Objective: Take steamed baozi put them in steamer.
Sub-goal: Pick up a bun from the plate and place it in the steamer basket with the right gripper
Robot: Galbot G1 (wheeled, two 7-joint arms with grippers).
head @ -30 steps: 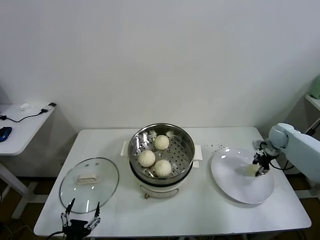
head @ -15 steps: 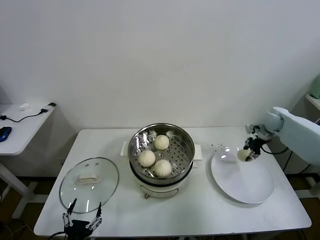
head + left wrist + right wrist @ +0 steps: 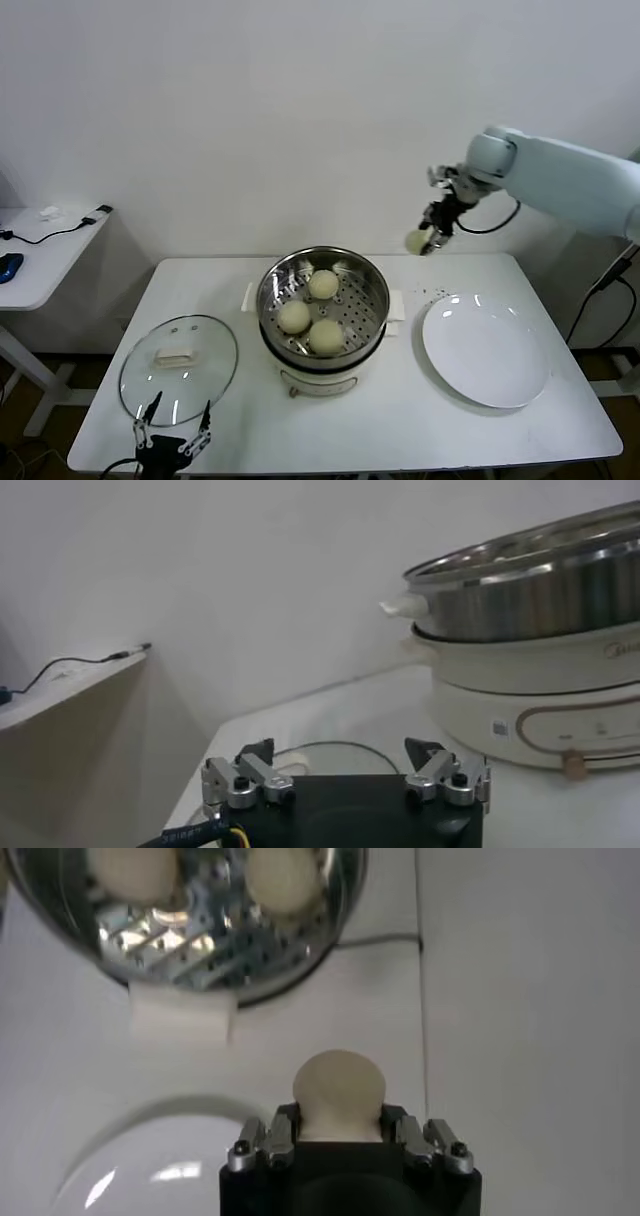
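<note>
Cream-white baozi (image 3: 416, 241) pinched in right gripper (image 3: 428, 236), high between plate (image 3: 487, 350) and steamer (image 3: 322, 300) with 3 inside; left gripper (image 3: 172, 432) spread, parked low by lid (image 3: 178, 368). Risk: soft dough slipping mid-carry, or landing on another bun

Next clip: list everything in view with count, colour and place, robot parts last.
baozi in steamer: three, cream-white, on the perforated floor
held baozi: one, cream-white, in the air right of the steamer
steamer: one, shiny steel on white base, table centre
plate: one, white, table right
glass lid: one, clear with white handle, table left
table: one, white
side table: one, white, far left
left gripper: open, near table's front-left edge
right gripper: shut on held baozi
</note>
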